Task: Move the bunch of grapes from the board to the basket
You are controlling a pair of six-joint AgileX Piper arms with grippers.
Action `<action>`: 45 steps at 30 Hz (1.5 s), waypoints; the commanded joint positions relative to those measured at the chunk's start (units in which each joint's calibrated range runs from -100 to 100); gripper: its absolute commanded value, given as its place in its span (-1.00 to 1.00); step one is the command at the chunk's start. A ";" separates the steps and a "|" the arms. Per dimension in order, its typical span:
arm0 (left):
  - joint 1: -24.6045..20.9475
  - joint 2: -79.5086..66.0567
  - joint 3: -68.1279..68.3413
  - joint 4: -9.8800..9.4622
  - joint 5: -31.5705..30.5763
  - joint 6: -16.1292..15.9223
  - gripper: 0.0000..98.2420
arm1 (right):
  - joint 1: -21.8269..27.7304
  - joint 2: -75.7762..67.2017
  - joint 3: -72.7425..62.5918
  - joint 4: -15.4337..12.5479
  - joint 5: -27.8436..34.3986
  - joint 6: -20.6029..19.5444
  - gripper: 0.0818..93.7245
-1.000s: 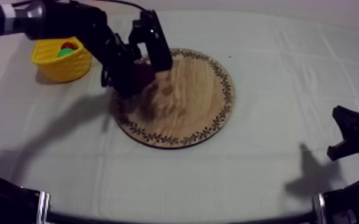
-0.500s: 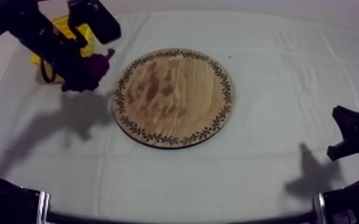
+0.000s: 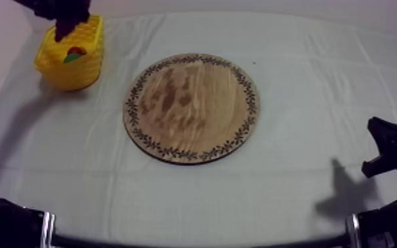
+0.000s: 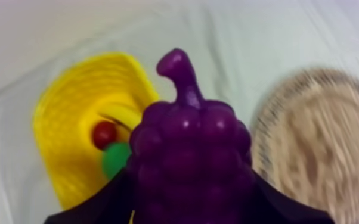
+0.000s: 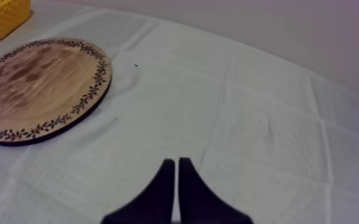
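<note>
Ok, got wooden board (image 3: 191, 107) bare mid-table, yellow basket (image 3: 76, 76) far left. Got right gripper (image 5: 176, 179) pressed together, parked; left gripper (image 3: 66, 25) over basket's far edge, pinching bunch of grapes (image 4: 188, 155), not in yet. Seeing small red fruit (image 4: 104, 134) + green piece (image 4: 116, 159) already inside. Could clip rim & roll onto cloth (image 3: 306, 165) if released off-centre; could bounce off fruit inside if dropped from this high.

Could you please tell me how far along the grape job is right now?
Done: the bunch of grapes is off the wooden board, which lies bare. In hand: the left end effector is shut on it, raised close by the yellow basket. Left: lowering it into the basket and letting go. The right end effector rests shut above the cloth.
</note>
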 commanded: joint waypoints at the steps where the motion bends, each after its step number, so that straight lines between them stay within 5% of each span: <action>1: -1.87 3.29 -3.94 -0.68 -1.99 0.53 -0.17 | 0.02 -0.01 -0.03 0.01 0.00 -0.03 -0.99; 14: -6.27 20.82 -13.95 -4.06 -7.14 3.58 -0.14 | 0.02 -0.01 -0.03 0.01 0.00 -0.01 -0.99; 34: -8.06 32.02 -18.25 -5.09 -7.85 3.58 -0.11 | 0.02 -0.01 -0.03 0.01 0.00 -0.01 -0.99; 36: -8.00 31.73 -18.05 -5.09 -7.59 3.53 0.00 | 0.02 -0.01 -0.03 0.01 0.00 -0.01 -0.99; 41: -8.04 30.33 -16.75 -5.06 -7.13 3.46 0.73 | 0.02 -0.01 -0.03 0.01 0.00 -0.01 -0.99; 45: -8.08 28.33 -14.93 -5.07 -7.22 3.73 0.90 | 0.02 -0.01 -0.03 0.01 0.00 -0.01 -0.99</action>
